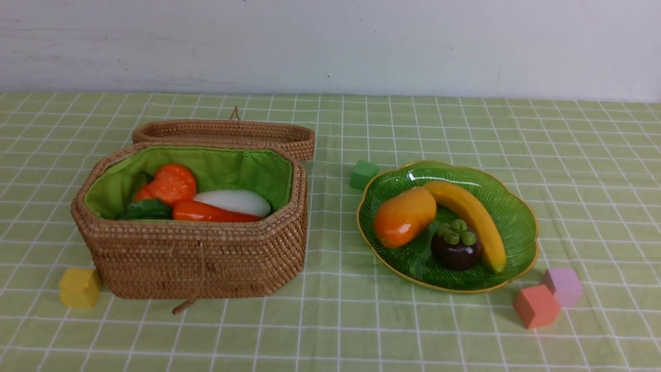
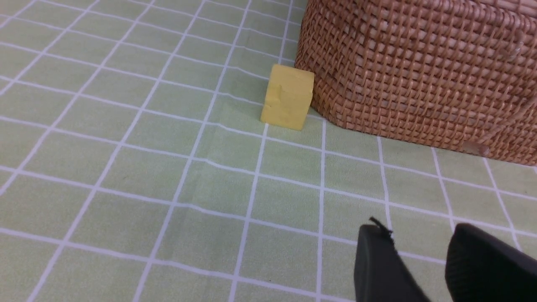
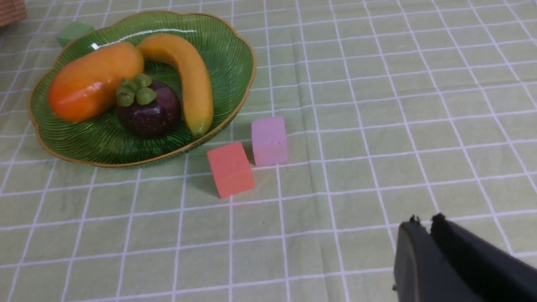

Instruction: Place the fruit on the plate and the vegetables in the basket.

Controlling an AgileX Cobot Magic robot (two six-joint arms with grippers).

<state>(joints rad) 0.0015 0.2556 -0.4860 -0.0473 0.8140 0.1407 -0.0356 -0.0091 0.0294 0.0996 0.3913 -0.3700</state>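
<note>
Black fingers of the left gripper [image 2: 413, 262] stand parted over bare cloth, with nothing between them. The right gripper [image 3: 426, 218] is closed, its tips together and nothing held. Both are well apart from the food, so the sorting appears finished; the next move calls only for keeping the arms back, with no further pick.

Beyond them, a red cube [image 1: 537, 306] and a pink cube [image 1: 563, 287] lie just beside the plate [image 1: 532, 258], a green glass dish with a gold rim. On it rest a dark-purple mangosteen [image 1: 456, 250], a yellow banana [image 1: 477, 217] and an orange mango [image 1: 405, 217].

To the left, a yellow cube [image 1: 80, 288] sits by the wicker basket [image 1: 191, 258]. Inside are a carrot [image 1: 214, 211], a white vegetable [image 1: 235, 201] and an orange pumpkin [image 1: 173, 184]. Dark green shows beside the pumpkin, but whether that is the gourd I cannot tell. Behind, the woven lid [image 1: 224, 135] is open.

Only the front view shows inside the basket; the left wrist view gives its outer wall alone. The grippers appear only in the wrist views, and the right one shows the fruit from another side.
</note>
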